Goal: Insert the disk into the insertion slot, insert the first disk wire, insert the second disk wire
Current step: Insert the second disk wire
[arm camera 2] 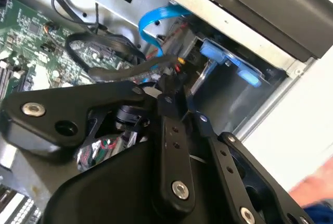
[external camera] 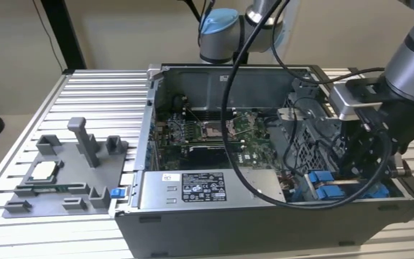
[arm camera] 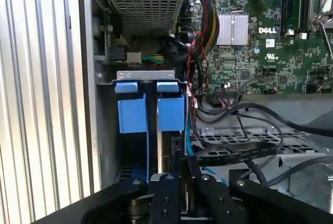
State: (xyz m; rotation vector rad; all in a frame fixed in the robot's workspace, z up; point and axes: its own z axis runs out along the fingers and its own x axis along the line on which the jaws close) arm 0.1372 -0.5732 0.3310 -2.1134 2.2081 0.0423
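You have an open computer case [external camera: 264, 221] sitting on a ribbed aluminium counter [external camera: 99, 94] in front of a plain beige wall; a grey fixture tray [external camera: 63, 178] lies on the counter towards the exterior view's left.

The exterior view has the gripper [external camera: 361, 178] lowered into the case's corner on its right, where the arm and black cables hide most of the drive bay. The disk [arm camera: 161, 146] stands edge-on in the insertion slot between two bright blue frame tabs; its label face cannot be seen.

In the first wrist view the fingers [arm camera: 190, 182] are drawn narrow, their tips at the disk's edge beside a blue data cable [arm camera: 187, 146]; whether they pinch anything is hard to make out. The second wrist view adds the cable's loop [arm camera 2: 156, 18] and motherboard [arm camera 2: 31, 31].
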